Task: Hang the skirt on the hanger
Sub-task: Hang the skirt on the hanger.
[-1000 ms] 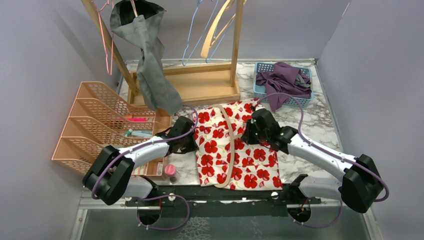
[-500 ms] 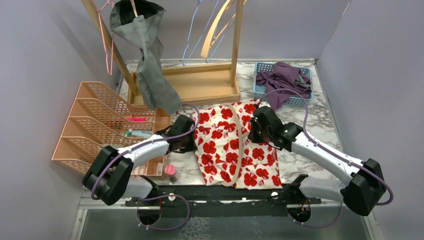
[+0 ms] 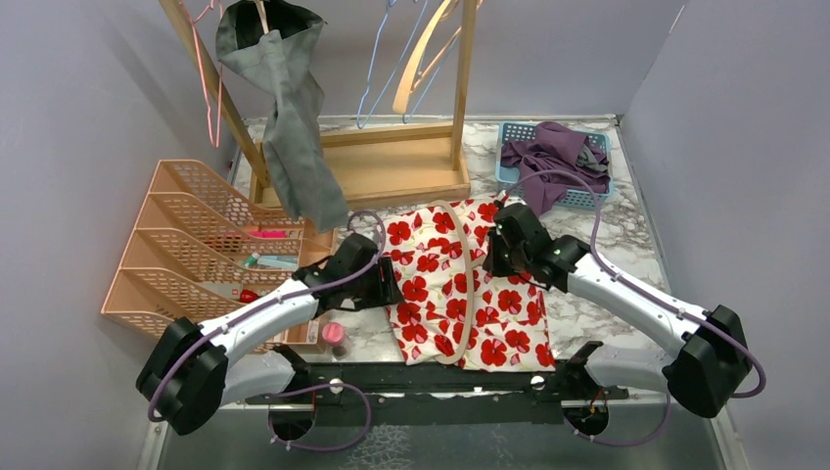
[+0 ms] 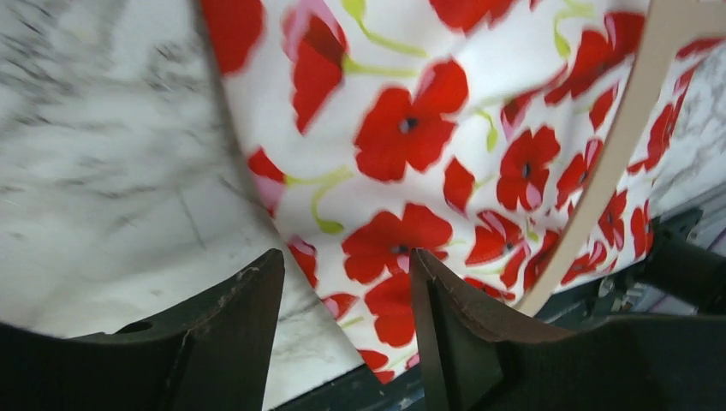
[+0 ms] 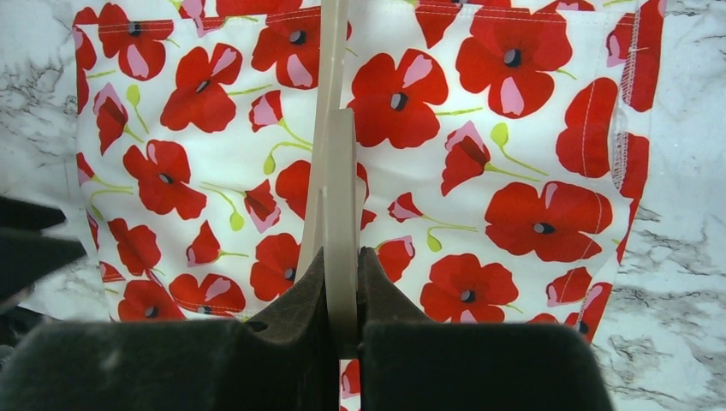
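Note:
The skirt (image 3: 436, 284), white with red poppies, lies flat on the marble table between my arms. A beige hanger (image 3: 471, 294) lies in an arc across it. My right gripper (image 3: 497, 257) is shut on the hanger (image 5: 336, 171), whose thin bar stands pinched between the fingers (image 5: 340, 282) above the skirt (image 5: 514, 171). My left gripper (image 3: 394, 292) is at the skirt's left edge. Its jaws stand open (image 4: 347, 274) just above the fabric edge (image 4: 402, 128), holding nothing. The hanger's bar (image 4: 625, 145) runs past at the right of that view.
A peach mesh organizer (image 3: 196, 245) stands left of my left arm, with a small pink bottle (image 3: 334, 335) at its near end. Behind the skirt are a wooden rack base (image 3: 391, 166), a hanging grey garment (image 3: 294, 127) and a blue basket (image 3: 513, 176) of purple cloth.
My left gripper has opened, let go of the skirt's left edge and slid nearer along it. The hanger in my right gripper has swung slightly to the right.

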`<move>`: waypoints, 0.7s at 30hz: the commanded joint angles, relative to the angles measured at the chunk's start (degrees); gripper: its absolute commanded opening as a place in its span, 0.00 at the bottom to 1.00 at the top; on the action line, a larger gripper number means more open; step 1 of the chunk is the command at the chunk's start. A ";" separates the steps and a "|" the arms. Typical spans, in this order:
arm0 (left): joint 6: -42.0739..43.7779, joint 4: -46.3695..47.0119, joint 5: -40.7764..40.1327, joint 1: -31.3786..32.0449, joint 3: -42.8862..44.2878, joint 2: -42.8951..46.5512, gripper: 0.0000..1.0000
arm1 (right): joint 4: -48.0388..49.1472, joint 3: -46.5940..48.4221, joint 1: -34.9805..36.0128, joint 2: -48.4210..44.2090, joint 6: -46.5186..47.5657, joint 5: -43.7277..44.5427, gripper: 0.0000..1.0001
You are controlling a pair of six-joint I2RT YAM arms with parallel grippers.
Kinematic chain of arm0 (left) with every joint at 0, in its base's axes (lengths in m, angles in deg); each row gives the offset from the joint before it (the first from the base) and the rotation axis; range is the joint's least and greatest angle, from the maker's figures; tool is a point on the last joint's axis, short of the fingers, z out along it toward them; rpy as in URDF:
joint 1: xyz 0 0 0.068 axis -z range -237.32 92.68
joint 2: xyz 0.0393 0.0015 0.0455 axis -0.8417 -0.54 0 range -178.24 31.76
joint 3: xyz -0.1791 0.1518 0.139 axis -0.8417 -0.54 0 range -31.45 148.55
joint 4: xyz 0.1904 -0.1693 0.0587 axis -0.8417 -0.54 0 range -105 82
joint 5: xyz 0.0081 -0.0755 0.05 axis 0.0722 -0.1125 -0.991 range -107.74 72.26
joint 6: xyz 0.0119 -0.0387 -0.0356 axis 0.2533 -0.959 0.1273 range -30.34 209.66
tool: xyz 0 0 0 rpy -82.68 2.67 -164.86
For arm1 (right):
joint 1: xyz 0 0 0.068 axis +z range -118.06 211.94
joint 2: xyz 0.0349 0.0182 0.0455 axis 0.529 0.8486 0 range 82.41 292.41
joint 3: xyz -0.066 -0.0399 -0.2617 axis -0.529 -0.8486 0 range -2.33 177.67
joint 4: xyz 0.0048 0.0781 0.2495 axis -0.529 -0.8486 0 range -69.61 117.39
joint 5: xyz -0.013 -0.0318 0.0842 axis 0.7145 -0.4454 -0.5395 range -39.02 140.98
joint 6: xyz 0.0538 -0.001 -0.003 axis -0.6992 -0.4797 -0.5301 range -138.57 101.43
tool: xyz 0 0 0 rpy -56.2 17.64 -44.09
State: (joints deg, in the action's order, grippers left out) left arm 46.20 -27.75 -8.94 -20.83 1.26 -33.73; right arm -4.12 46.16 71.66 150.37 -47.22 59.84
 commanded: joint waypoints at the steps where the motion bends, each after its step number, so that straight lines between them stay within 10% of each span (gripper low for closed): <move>1: -8.97 -1.68 1.48 8.86 -2.62 2.18 0.59 | -0.11 1.20 -0.20 1.72 0.10 -2.08 0.01; 14: -20.48 -1.45 -1.79 23.80 -5.51 1.67 0.58 | 1.63 1.86 -0.18 1.19 -0.35 -3.80 0.01; 21: -20.50 2.25 -0.22 25.64 -5.93 -0.52 0.29 | 1.78 1.77 -0.18 0.48 -0.60 -3.61 0.01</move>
State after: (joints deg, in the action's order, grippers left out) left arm 27.01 -27.90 -9.20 4.13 -4.24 -33.32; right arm -2.05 47.27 71.58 151.42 -47.70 56.54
